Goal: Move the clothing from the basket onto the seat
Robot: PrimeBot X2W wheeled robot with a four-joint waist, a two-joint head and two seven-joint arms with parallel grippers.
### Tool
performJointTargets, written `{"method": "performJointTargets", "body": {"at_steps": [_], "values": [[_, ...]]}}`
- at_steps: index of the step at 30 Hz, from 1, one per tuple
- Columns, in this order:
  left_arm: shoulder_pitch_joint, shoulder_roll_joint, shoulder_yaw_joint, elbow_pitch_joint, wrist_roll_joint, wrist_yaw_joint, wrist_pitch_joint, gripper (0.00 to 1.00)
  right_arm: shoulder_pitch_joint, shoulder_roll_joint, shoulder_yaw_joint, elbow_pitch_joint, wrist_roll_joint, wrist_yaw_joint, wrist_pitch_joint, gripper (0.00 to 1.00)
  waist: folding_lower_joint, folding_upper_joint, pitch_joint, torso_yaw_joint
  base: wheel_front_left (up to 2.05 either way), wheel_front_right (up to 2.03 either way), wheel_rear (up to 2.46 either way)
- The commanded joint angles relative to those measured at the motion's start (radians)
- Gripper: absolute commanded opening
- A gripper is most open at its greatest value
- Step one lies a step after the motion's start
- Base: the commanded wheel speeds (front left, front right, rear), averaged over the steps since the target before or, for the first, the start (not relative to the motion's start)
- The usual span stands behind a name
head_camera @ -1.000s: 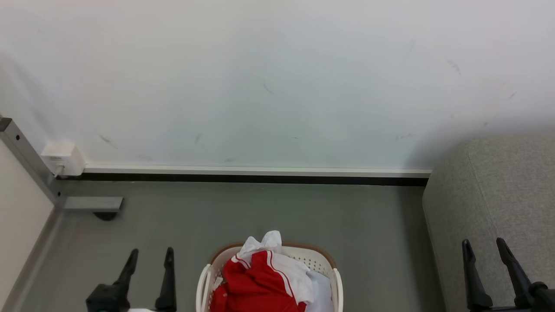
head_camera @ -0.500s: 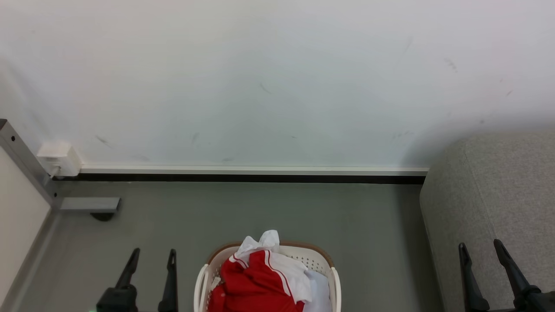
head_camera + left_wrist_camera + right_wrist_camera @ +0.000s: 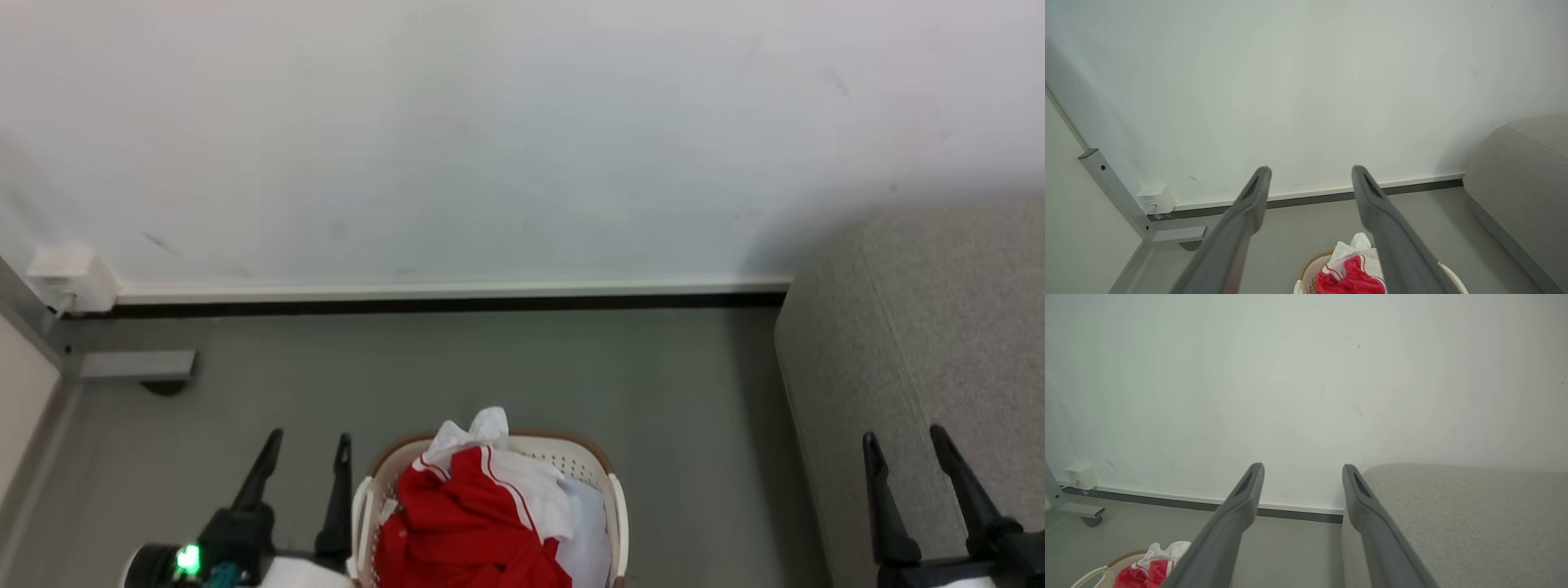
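Red clothing (image 3: 465, 523) with white panels and stripe trim is heaped in the cream basket (image 3: 616, 514) with a brown rim, at the bottom middle of the head view. It also peeks out low in the left wrist view as clothing (image 3: 1353, 275) and in the right wrist view as clothing (image 3: 1149, 569). The grey seat (image 3: 922, 351) fills the right side. My left gripper (image 3: 308, 445) stands open just left of the basket, empty. My right gripper (image 3: 902, 441) is open over the seat's front, also empty.
A white wall with a white-and-black skirting strip (image 3: 441, 296) runs behind the grey floor (image 3: 457, 367). A small white box (image 3: 69, 278) and a grey metal post with a foot (image 3: 135, 366) stand at the far left corner.
The head camera has tipped and shifted, so the whole scene sits higher and further left. My left gripper has moved right, closer to the basket's left rim. Both stay open.
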State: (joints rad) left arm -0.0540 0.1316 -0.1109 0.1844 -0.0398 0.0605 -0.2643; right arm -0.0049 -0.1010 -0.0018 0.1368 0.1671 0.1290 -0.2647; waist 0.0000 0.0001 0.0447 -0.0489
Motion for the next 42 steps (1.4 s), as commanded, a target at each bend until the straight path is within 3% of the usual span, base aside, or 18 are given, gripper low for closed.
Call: {"method": "performJointTargets", "body": {"at_steps": [1,7,16,22,28,38,42], "values": [[-0.027,-0.001,-0.005,0.007,0.014,-0.006,-0.001,1.00,-0.020,-0.004,0.000,-0.008,0.004,0.003,0.000,1.00,0.0000,-0.0001,0.043,-0.019,0.00,0.00,0.00],[-0.201,-0.019,-0.069,0.135,0.020,-0.058,0.025,1.00,-0.103,-0.002,0.006,-0.039,0.024,0.003,0.001,1.00,0.0000,-0.0001,0.197,-0.065,0.00,0.00,0.00],[-0.497,-0.044,-0.168,0.384,0.071,-0.107,0.249,1.00,-0.263,0.017,0.049,-0.090,0.048,0.003,0.001,1.00,0.0000,-0.0001,0.451,-0.171,0.00,0.00,0.00],[-0.617,-0.028,-0.145,0.543,0.073,-0.055,0.386,1.00,-0.337,0.033,0.089,-0.126,0.064,0.003,0.001,1.00,0.0000,-0.0001,0.569,-0.235,0.00,0.00,0.00],[-0.680,0.011,-0.115,0.638,0.080,0.015,0.410,1.00,-0.367,0.046,0.109,-0.154,0.073,0.003,0.001,1.00,0.0000,-0.0001,0.632,-0.269,0.00,0.00,0.00],[-0.781,0.076,-0.111,0.727,0.089,0.038,0.440,1.00,-0.403,0.050,0.142,-0.179,0.098,0.003,0.001,1.00,0.0000,-0.0001,0.721,-0.286,0.00,0.00,0.00],[-0.813,0.087,-0.130,0.762,0.095,0.017,0.469,1.00,-0.414,0.050,0.161,-0.184,0.107,0.003,0.001,1.00,0.0000,-0.0001,0.745,-0.293,0.00,0.00,0.00]]}}
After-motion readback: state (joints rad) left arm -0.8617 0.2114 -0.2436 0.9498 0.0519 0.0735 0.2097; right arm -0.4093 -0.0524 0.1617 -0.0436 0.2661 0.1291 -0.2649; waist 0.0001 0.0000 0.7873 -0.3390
